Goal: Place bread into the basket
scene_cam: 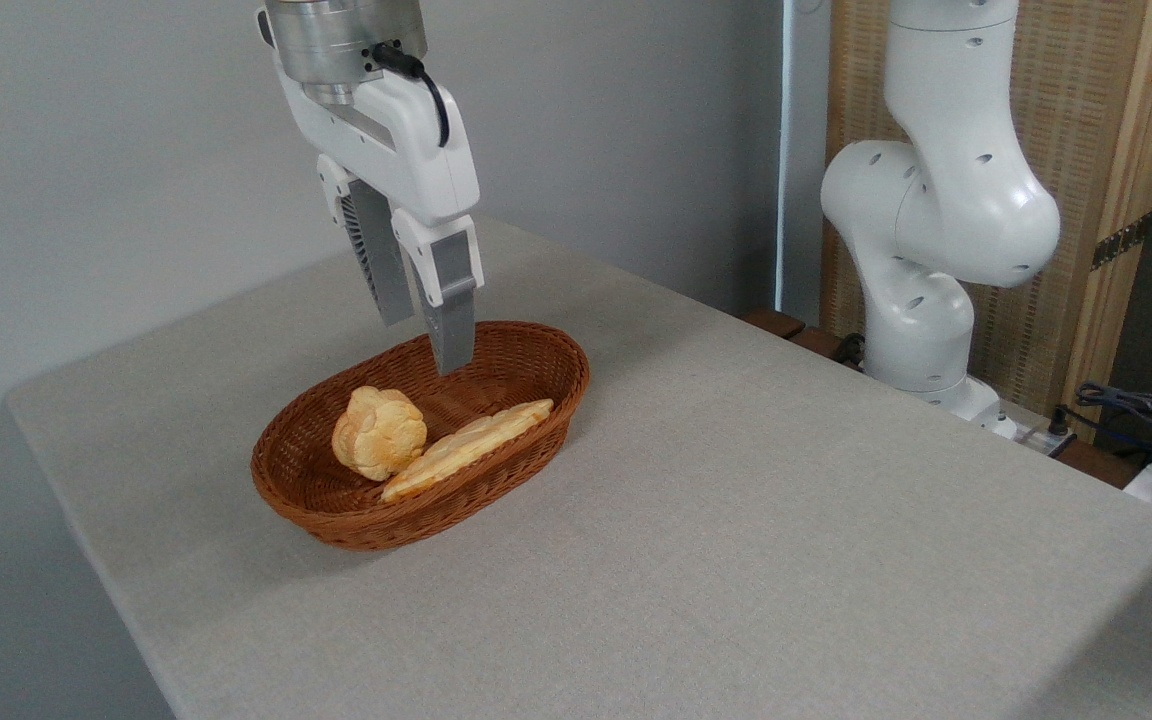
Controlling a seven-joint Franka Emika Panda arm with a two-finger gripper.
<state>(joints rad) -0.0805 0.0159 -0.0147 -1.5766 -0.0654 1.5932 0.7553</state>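
From the fixed camera, my claw [424, 335] hangs above the far end of the basket [526, 440], fingers parted and empty. The bread [471, 445] lies inside, leaning along the near wall, just beside a round bun [378, 432]. My arm's upper part is cut off at the top edge. The basket sits on the grey surface [736, 520].

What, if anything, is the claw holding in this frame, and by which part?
Nothing. The claw hangs open and empty above the basket; the bread lies inside it, leaning on the near wall, beside the bun.
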